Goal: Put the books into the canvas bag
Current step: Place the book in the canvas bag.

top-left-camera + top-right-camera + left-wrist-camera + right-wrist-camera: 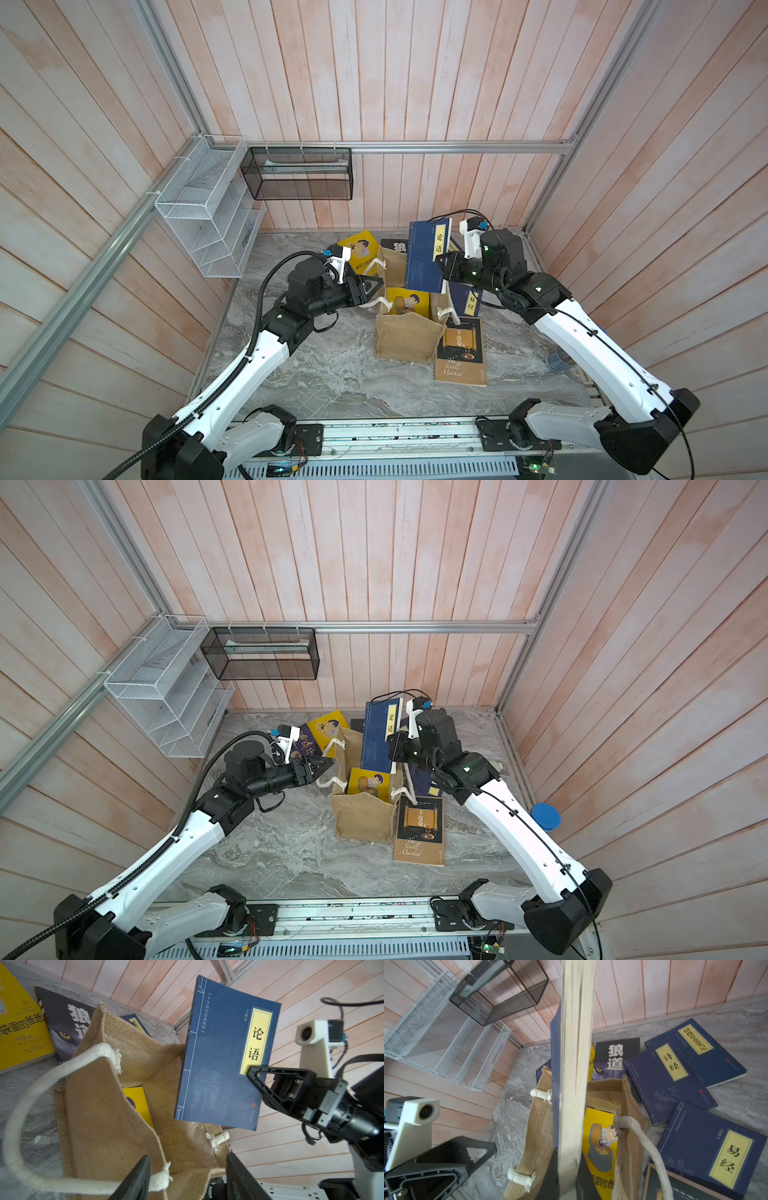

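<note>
Packing under way on the grey marble-patterned table (332,374): the right claw (444,266), reaching in from three o'clock with the far wall taken as twelve, pinches a navy paperback with a yellow title label (428,257) by its page edge and holds it upright over the open mouth of the tan coarse-woven canvas bag (409,336). The pictures do not show whether the book's lower edge has passed the rim. One yellow cartoon-cover book (409,301) stands inside the bag. At the bag's nine o'clock the left claw (187,1180) holds nothing, its jaws well apart at the near rim, with the knotted end of a thick white rope handle (97,1051) just beside one finger. Other books lie on the table around the bag: a brown-and-black paperback (461,353) touching it at four o'clock, a navy volume (469,301) at two, a black wolf-cover book (616,1053) at twelve, a second yellow cartoon cover (359,249) at eleven, and two more navy paperbacks (668,1078) further back on the right. The step in hand appears to be the drop of the held book. The next move looks to call for a straight descent into the gap beside the yellow cover, clear of the rope handles and the soft walls, before the right claw lets go. Most of the books are yet to be bagged.
</note>
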Robot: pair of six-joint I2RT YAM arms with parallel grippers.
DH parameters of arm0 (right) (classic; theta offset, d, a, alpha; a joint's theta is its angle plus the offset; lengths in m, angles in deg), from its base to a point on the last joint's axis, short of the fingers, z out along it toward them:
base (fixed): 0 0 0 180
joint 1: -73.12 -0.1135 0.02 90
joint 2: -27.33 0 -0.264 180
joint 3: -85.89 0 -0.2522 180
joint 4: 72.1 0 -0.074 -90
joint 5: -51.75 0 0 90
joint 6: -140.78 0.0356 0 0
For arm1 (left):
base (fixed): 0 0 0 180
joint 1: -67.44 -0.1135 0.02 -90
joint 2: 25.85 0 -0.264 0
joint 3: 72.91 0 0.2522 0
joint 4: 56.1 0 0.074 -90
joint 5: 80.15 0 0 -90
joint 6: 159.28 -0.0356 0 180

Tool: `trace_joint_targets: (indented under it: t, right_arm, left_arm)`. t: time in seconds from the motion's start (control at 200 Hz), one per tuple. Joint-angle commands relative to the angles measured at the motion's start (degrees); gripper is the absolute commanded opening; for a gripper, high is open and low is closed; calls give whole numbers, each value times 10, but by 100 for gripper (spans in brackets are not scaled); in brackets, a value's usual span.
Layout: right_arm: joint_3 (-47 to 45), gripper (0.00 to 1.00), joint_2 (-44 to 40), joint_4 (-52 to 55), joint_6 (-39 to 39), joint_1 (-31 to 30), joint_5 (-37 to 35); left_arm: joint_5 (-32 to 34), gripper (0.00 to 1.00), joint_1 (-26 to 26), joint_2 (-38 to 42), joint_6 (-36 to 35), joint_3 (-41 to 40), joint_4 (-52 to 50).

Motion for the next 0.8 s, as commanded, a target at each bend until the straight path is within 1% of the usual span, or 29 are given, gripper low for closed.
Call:
trace_joint_targets:
  t: [0.0, 0.18, 0.215, 0.295, 0.405, 0.465, 0.545, 0.655, 0.795]
  right_arm:
    - [-3, 0, 11, 4, -3, 1, 21]
    - [-3, 0, 50, 9, 1, -9, 49]
    - [-1, 0, 59, 10, 2, -13, 52]
    - [4, 0, 83, 12, 2, -24, 58]
    - [12, 0, 121, 14, 6, -38, 64]
    - [13, 0, 140, 12, 13, -42, 71]
    - [11, 0, 157, 5, 23, -46, 74]
    - [-5, 0, 162, -18, 35, -51, 80]
    - [-29, 0, 169, -37, 38, -51, 91]
  left_arm:
    - [47, 61, 16, -25, -33, 20, -23]
    - [98, 61, 40, -71, -54, 43, -73]
    - [106, 59, 45, -76, -58, 45, -82]
    - [124, 49, 53, -80, -61, 46, -95]
    - [138, 31, 56, -77, -65, 48, -106]
    - [140, 19, 56, -75, -70, 50, -108]
    - [140, 9, 57, -72, -74, 51, -110]
    - [137, 2, 56, -71, -78, 52, -113]
    - [135, 0, 56, -69, -81, 47, -104]
